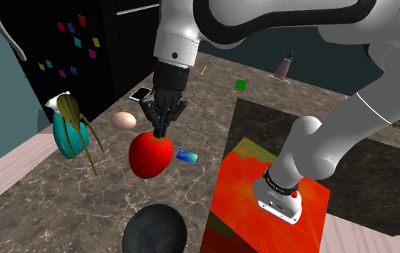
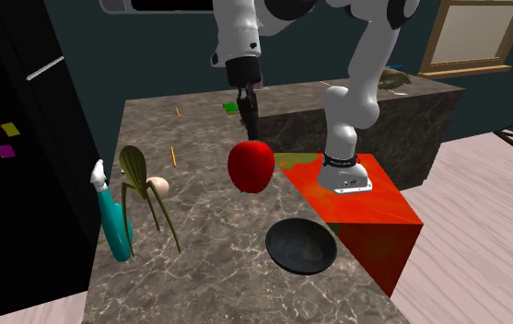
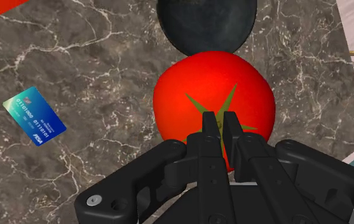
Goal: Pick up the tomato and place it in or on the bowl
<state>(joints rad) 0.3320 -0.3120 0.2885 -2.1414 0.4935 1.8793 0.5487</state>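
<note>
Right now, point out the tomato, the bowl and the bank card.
tomato (image 1: pixel 148 155): shoulder view, middle of its red skin.
bowl (image 2: pixel 300 248): second exterior view, its bare dark inside.
bank card (image 3: pixel 34 116): wrist view, middle of its blue face.

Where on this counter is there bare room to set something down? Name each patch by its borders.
Bare counter lies between the black bowl and the teal bottle, and between the card and the red stand. It is crowded around the egg, bottle and long-legged squeezer, and where the pincer holds the tomato.
</note>
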